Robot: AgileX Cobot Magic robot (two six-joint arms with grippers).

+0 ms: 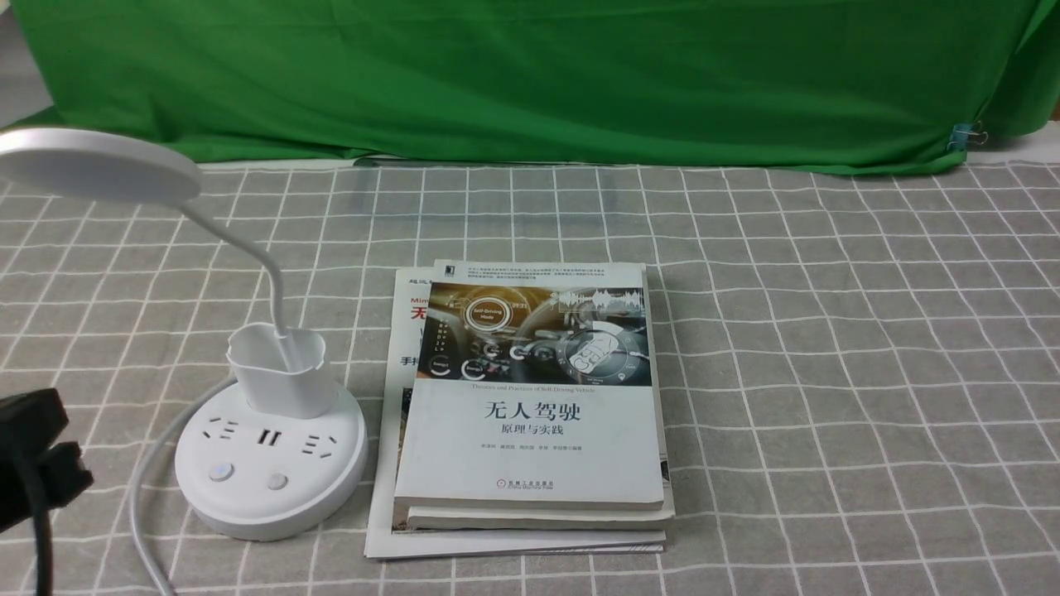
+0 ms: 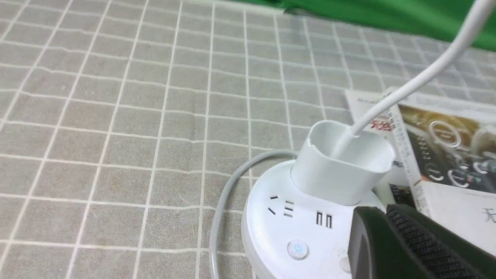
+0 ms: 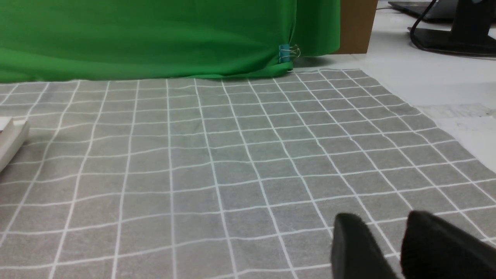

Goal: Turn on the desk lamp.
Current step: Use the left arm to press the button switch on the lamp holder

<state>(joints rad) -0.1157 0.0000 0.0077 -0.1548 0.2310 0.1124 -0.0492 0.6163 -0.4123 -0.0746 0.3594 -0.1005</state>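
My left end effector (image 2: 378,211), pads together, nothing held; lamp base (image 1: 269,472) beyond my tips, toward my right; neck (image 1: 269,265) likely bends, so leave it, press firm button (image 1: 220,472) straight down, no grasp

On your bench (image 1: 828,372), the desk lamp (image 1: 269,463) stands at left, just beside the stacked books (image 1: 530,439); behind them hangs the cloth (image 1: 530,83).
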